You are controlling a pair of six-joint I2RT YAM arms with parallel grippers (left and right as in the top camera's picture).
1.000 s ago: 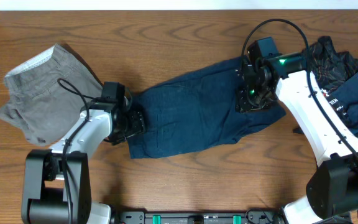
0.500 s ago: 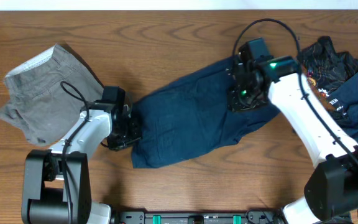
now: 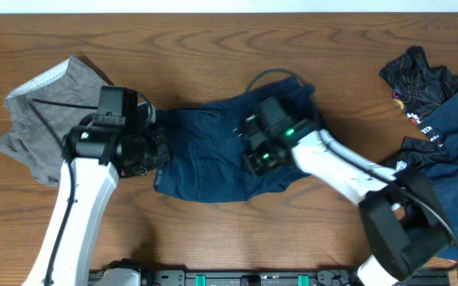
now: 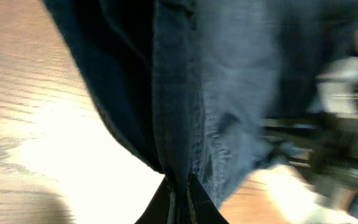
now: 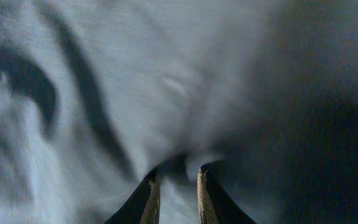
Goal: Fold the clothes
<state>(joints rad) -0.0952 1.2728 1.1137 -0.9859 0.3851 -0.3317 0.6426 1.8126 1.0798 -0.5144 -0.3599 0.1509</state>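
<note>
The wooden bench [image 3: 213, 48] carries all the clothes. The navy shorts [image 3: 205, 159] lie near its middle, spread out but creased, and both arms meet over them. Well apart to the right of the navy shorts is a blue garment [image 3: 452, 119] with white print. A black garment [image 3: 420, 71] with a small printed picture touches its far edge. To the left of the navy shorts, near but apart, the grey shorts [image 3: 46, 119] lie crumpled with the pale waistband lining turned up.

The left pincer [image 3: 156, 152] is at the left edge of the navy shorts. Its wrist view shows it almost fully closed [image 4: 179, 193], with a hem of the navy cloth [image 4: 229, 93] pinched in it. The right pincer [image 3: 253, 160] presses on the right half of the navy shorts. Its fingers keep only a narrow gap [image 5: 174, 180], and a dark fold of the cloth [image 5: 135, 74] is under them, not yet gripped.
</note>
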